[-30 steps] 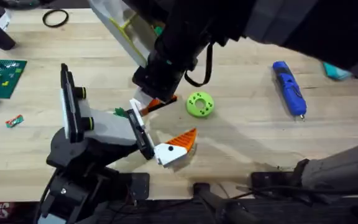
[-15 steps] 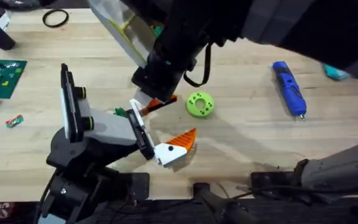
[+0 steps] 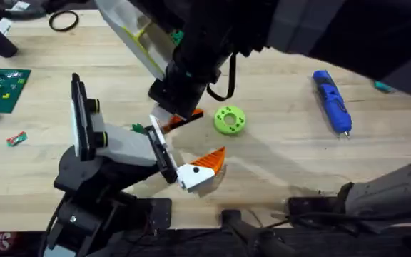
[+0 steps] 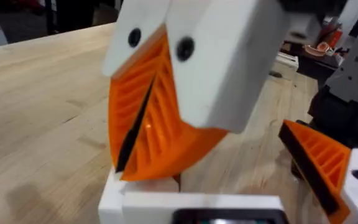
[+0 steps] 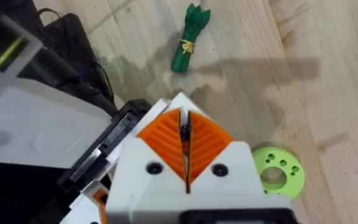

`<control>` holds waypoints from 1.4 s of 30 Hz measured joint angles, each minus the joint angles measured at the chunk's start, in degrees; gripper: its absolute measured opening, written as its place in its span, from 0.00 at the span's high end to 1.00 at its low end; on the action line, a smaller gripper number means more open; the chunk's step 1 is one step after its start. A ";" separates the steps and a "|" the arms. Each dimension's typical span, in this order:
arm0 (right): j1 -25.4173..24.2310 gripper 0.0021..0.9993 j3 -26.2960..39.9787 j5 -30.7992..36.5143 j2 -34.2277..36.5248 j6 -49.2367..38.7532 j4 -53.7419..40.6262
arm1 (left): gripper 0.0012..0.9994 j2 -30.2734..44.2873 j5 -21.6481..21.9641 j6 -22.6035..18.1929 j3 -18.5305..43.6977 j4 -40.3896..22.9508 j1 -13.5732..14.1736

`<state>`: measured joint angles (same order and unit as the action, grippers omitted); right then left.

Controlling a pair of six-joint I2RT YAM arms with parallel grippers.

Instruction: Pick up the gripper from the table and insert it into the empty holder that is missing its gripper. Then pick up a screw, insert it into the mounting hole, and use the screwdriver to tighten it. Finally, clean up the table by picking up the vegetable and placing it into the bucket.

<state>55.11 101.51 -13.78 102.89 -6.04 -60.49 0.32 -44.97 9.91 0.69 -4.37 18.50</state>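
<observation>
My left gripper [image 3: 211, 132] is the white boxy body with green-ringed knobs, and the black holder [image 3: 164, 153] runs across its front. One orange finger [image 3: 209, 163] [image 4: 322, 162] sits mounted at the holder's near end. My right gripper [image 3: 171, 114] [image 5: 184, 127] reaches across from the far right. It is shut on the loose gripper [image 3: 183, 119], whose white base [image 4: 166, 200] sits at the holder's far end. The blue screwdriver [image 3: 332, 100] lies at the right. The small green vegetable [image 5: 188, 37] [image 3: 138, 128] lies beside the white body. No screw is discernible.
A lime-green disc [image 3: 229, 119] [image 5: 277, 173] lies just right of the right gripper. The pale piece with yellow-green trim [image 3: 138, 32] at the back is part of the right arm. A green circuit board [image 3: 2, 86], a black ring [image 3: 63, 21] and a small red-green piece [image 3: 16, 138] lie at the left.
The right arm has edged slightly toward the far left with the loose gripper in its grasp. The white body has barely shifted.
</observation>
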 joint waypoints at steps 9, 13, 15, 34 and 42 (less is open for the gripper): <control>0.00 1.00 0.00 0.00 -0.02 -0.04 -0.87 | 0.02 0.00 -0.31 0.07 0.00 -0.03 0.00; 0.00 1.00 0.00 0.00 -0.19 -0.42 -1.04 | 0.02 0.00 -0.44 -0.01 0.00 -0.01 0.00; 0.01 1.00 0.00 -0.01 -0.34 -0.45 -1.26 | 0.02 0.00 -0.44 -0.06 0.00 0.01 0.00; 0.47 1.00 0.00 0.30 -0.50 -1.39 -1.69 | 0.02 0.00 -0.50 -0.44 0.00 0.01 0.00; 1.40 1.00 0.00 1.79 -0.48 -2.28 -1.82 | 0.02 0.00 -1.01 -0.22 0.00 -0.08 0.00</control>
<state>56.51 101.51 -11.99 102.41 -8.32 -62.30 0.32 -45.98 9.69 0.69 -4.46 18.50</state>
